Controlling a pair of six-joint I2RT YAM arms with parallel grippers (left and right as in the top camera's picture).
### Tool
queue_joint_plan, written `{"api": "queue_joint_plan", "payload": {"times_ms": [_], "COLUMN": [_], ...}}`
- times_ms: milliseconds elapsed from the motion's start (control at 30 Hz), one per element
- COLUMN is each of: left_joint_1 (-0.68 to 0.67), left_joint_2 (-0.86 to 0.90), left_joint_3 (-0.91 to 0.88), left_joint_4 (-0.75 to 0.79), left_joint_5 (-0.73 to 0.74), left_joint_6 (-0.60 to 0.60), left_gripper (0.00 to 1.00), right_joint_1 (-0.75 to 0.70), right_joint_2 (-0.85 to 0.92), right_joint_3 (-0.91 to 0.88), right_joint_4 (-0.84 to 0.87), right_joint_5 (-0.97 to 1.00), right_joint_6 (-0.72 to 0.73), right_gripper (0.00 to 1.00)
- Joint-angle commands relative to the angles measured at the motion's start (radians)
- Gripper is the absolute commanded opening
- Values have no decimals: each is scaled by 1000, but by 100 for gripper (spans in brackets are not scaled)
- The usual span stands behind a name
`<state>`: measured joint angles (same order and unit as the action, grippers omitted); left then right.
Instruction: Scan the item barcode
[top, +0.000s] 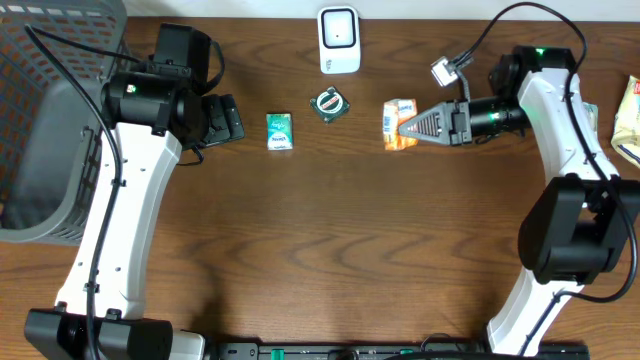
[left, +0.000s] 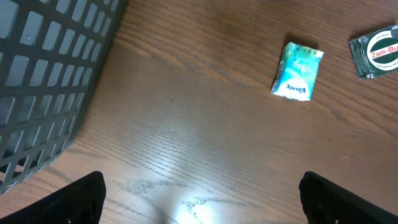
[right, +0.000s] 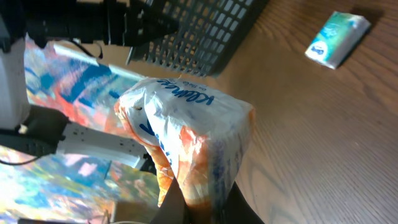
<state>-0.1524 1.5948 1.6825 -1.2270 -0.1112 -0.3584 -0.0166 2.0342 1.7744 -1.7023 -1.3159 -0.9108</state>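
My right gripper (top: 408, 126) is shut on an orange and white Kleenex tissue pack (top: 398, 122), held well above the table right of centre. In the right wrist view the pack (right: 186, 130) stands tilted between the dark fingers (right: 186, 208), its blue lettering facing the camera. The barcode is hidden on the faces I see. A white scanner (top: 339, 40) stands at the back centre, apart from the pack. My left gripper (top: 222, 118) is open beside the basket, and in its wrist view the gripper (left: 202, 199) has only bare wood between its fingers.
A grey mesh basket (top: 50, 120) fills the left edge. A green tissue pack (top: 280, 131) and a green Zam-Buk packet (top: 329, 104) lie between the arms. More packets (top: 628, 120) sit at the right edge.
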Motion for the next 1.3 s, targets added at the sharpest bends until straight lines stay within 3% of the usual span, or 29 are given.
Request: {"api": "queue_joint_plan", "payload": {"times_ms": [0,833,1267], "left_joint_1": [3,3,3], "left_joint_2": [-7,-7,-7], "left_joint_3": [9,9,9], "left_joint_4": [-3,-3,-3], "left_joint_5": [-13,-13,-13], "left_joint_6": [10,10,10], "left_gripper": [98,98,98], "right_joint_1": [51,84,92], "right_joint_2": [-19,-19,-19], "right_joint_3": [13,13,13], "right_joint_4": [0,0,11], "right_joint_5": [-27,-101,-15], "right_joint_6": [-55,35,12], "right_gripper": [1,1,1]}}
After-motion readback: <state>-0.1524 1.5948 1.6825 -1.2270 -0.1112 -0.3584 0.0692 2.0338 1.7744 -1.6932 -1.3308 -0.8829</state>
